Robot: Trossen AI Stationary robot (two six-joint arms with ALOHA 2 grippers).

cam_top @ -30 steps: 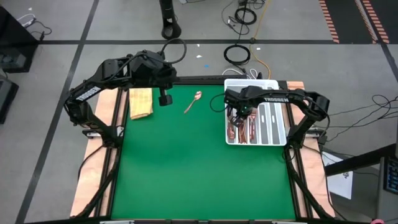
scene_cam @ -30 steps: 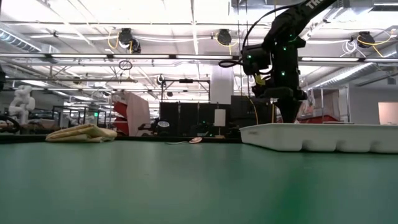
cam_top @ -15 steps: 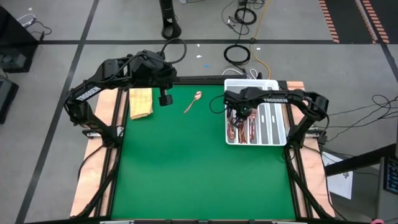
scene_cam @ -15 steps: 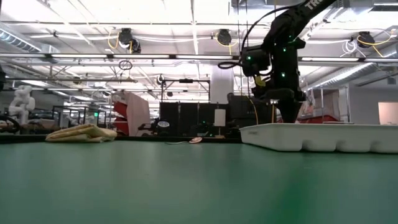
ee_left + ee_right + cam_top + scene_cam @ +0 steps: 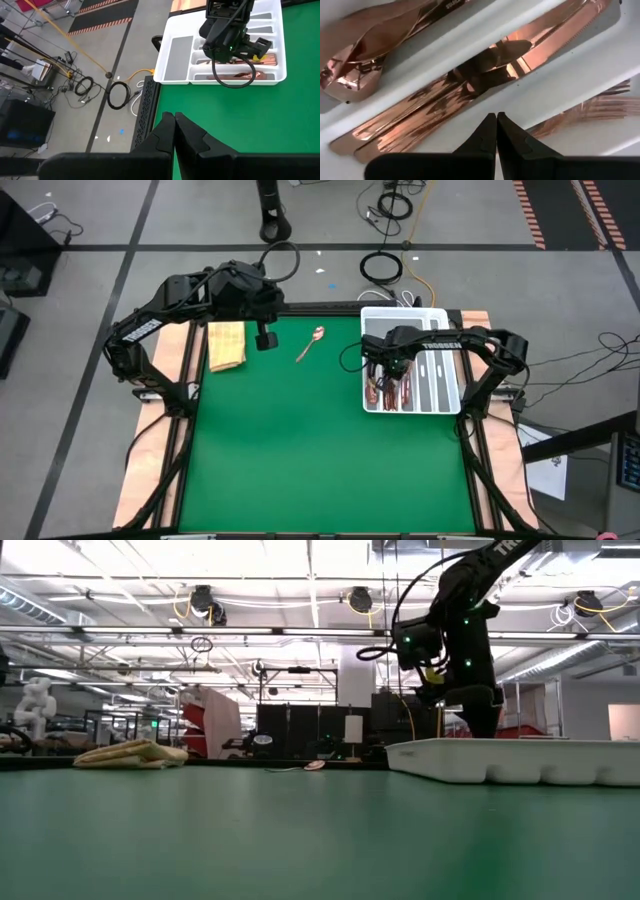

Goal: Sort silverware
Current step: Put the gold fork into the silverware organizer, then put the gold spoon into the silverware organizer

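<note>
A white divided tray (image 5: 446, 402) stands at the table's right. It holds copper silverware: spoons (image 5: 365, 40), knives (image 5: 470, 85) and forks (image 5: 592, 106), each kind in its own compartment. My right gripper (image 5: 496, 116) points down into the tray, shut and with nothing between its fingers. It is over the ridge between knives and forks. In the low view the tray's wall (image 5: 520, 762) hides its fingertips. One copper spoon (image 5: 312, 345) lies flat on the green mat at the far middle. My left gripper (image 5: 265, 340) hangs shut above the mat, left of that spoon. My right gripper's shut fingertips (image 5: 490, 125) stand over the white ridge (image 5: 540, 95) between the knives' and the forks' compartments, pointing down from above. Whether they touch the ridge or the silverware, I cannot tell.
A folded tan woven cloth (image 5: 226, 345) lies at the far left of the mat. The green mat (image 5: 280, 450) spreads toward the near edge. The right arm (image 5: 230, 35) leans over the tray's left half.
My right gripper has shifted a little toward the table's right edge inside the tray, staying shut and pointing down. The silverware lies as before.
</note>
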